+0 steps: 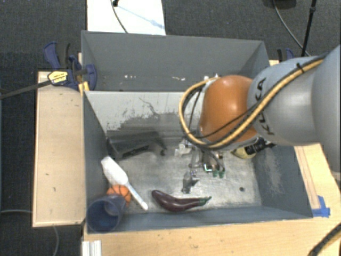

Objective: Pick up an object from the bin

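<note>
My gripper (188, 184) hangs below the arm's orange cover, low over the middle of the bin floor. Just in front of it, by the near wall, a dark purple toy aubergine (177, 201) lies on its side with its stalk end pointing right. The gripper's tip stands a little behind the aubergine's middle; whether it touches it I cannot tell. I see nothing held in the gripper.
A white bottle-like thing (118, 178) with a thin white stick lies at the left. An orange piece (120, 191) and a blue cup (104, 213) sit in the near left corner. A dark grey block (134, 143) lies at the back left. A yellowish thing (246, 152) peeks from under the arm.
</note>
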Action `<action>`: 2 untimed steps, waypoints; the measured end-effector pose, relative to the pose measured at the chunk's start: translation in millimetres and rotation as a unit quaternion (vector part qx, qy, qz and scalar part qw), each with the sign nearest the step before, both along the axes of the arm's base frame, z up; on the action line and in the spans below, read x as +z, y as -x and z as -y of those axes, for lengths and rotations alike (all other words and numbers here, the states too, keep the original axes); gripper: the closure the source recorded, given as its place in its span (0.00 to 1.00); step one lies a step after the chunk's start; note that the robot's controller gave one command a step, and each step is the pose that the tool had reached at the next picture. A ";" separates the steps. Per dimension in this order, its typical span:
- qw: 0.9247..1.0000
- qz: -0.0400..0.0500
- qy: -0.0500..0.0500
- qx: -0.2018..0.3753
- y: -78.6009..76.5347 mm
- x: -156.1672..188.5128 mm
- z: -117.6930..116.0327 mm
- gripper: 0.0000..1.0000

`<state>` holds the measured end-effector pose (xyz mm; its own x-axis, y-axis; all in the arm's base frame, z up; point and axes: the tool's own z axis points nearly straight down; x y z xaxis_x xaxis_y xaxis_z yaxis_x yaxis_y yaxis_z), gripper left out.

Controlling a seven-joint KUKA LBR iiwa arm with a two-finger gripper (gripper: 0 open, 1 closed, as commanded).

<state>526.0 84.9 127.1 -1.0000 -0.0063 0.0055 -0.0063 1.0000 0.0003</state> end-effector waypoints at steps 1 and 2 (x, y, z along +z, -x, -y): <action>1.000 0.004 0.000 -0.001 -2.1 3.9 0.3 0.00; 1.000 0.008 0.001 0.029 12.9 -18.2 -22.7 0.00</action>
<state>513.1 107.6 108.9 -0.9979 -0.0633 -0.0096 -0.0633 0.9980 -0.0014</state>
